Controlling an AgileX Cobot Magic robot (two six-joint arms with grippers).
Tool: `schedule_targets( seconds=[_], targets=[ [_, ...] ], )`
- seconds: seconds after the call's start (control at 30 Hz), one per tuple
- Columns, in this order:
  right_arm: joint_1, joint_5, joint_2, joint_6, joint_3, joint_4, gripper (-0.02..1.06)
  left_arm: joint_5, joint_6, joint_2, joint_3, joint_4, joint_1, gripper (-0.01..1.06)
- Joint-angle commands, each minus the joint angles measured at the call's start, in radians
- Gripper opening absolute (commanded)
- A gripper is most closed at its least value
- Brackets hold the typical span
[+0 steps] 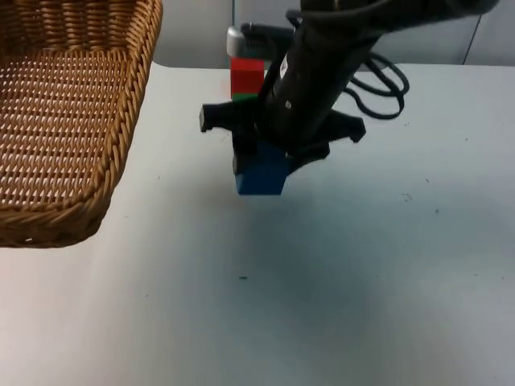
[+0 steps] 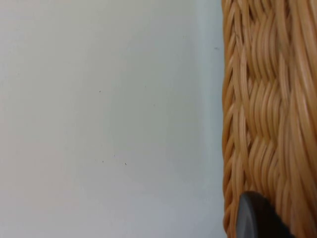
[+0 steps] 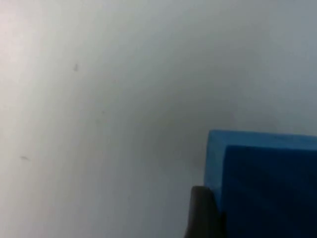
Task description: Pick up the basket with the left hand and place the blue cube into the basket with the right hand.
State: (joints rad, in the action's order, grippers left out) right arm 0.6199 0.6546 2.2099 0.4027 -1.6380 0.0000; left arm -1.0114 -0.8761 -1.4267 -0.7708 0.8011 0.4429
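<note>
Top view overlooks the table [image 1: 362, 281]; wrist views hover close.

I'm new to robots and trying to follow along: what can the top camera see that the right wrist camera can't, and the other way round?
Top view alone: the wicker basket, raised at the left, a red and a green block behind the right arm, and the right gripper itself. Right wrist view alone: one black fingertip pressed against the cube's side, seen close. Both: the blue cube held above the white table.

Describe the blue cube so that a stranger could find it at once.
Look right of the woven wicker basket, at the black right gripper above the white table. It holds the solid blue cube; a red and a green block stand behind it.
</note>
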Motion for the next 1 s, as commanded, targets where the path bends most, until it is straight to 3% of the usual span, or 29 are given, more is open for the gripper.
schedule_targets(
  seconds=[0.0,0.27,0.43,0.63,0.77,0.97],
  targets=[
    [0.005,0.003,-0.104,-0.060,-0.008,-0.030,0.00,-0.002,0.000,0.009,-0.008,0.037,-0.048,0.00],
    [0.005,0.044,-0.339,-0.153,-0.008,-0.056,0.00,0.100,0.052,0.007,0.030,0.036,-0.080,0.00],
    [0.032,0.041,-0.455,-0.206,-0.008,-0.049,0.00,0.121,0.060,-0.012,0.028,0.049,-0.080,0.00],
    [0.108,0.007,-0.469,-0.223,-0.008,-0.047,0.00,0.133,0.068,-0.081,0.028,0.072,-0.096,0.00],
    [0.197,-0.074,-0.426,-0.221,-0.008,-0.047,0.00,0.192,0.068,-0.124,0.028,0.089,-0.151,0.00],
    [0.227,-0.088,-0.319,-0.190,-0.049,-0.041,0.00,0.243,0.068,-0.132,0.028,0.117,-0.182,0.00]
  ],
)
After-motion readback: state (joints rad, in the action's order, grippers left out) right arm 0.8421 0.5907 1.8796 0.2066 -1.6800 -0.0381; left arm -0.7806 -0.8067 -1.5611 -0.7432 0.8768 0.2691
